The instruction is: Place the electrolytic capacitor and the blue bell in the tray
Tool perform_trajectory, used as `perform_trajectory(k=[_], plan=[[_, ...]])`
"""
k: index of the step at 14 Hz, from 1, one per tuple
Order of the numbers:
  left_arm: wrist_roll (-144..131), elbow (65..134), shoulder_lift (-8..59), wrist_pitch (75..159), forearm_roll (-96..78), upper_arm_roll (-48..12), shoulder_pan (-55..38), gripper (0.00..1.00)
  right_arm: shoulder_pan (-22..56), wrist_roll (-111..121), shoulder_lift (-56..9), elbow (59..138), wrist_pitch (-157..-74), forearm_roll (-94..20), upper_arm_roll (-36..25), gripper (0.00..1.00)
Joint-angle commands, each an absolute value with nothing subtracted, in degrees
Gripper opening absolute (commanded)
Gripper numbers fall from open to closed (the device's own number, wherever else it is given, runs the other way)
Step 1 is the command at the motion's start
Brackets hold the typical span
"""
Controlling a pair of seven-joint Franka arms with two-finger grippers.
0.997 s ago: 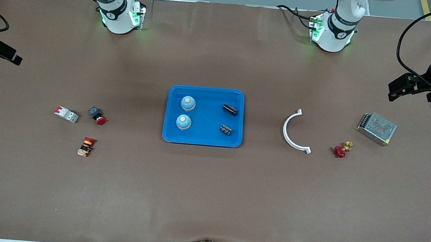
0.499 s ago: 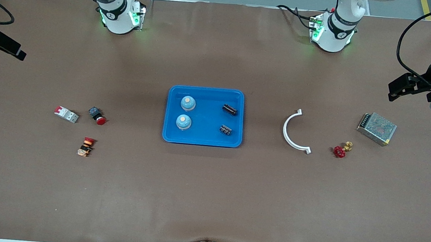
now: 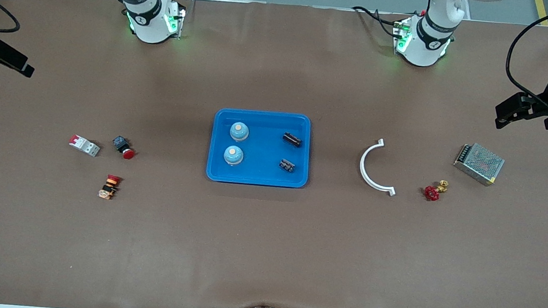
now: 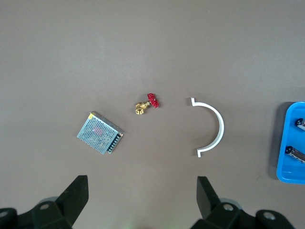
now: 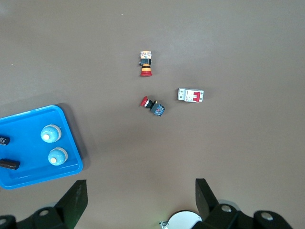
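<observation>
A: Tray, mid-desk?
B: Holds two blue bells and two capacitors.
A: Outside it?
B: White arc, red valve, mesh box; switches toward the right arm's end.
A: Pincers?
B: Left pincer and right pincer released, empty, high over the desk ends.
A: Step?
B: Placing looks finished; nothing left to fetch.
</observation>
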State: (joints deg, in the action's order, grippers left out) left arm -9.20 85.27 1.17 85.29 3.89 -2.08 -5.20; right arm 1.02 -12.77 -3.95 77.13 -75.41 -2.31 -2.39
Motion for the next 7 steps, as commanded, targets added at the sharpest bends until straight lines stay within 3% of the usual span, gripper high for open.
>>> perform_trajectory(k=[1,7], plan=[[-8.0,84.64,0.53,84.46,2.64,-2.11,-4.75,1.0,1.93,-13.54,-2.29,78.49,-75.41,-1.32,-3.51,1.0],[-8.17,84.2,0.09,83.94,0.79,-2.02,-4.57,1.0,1.67,-12.75,1.66,81.98,-77.5,-0.71,-3.87,1.0]])
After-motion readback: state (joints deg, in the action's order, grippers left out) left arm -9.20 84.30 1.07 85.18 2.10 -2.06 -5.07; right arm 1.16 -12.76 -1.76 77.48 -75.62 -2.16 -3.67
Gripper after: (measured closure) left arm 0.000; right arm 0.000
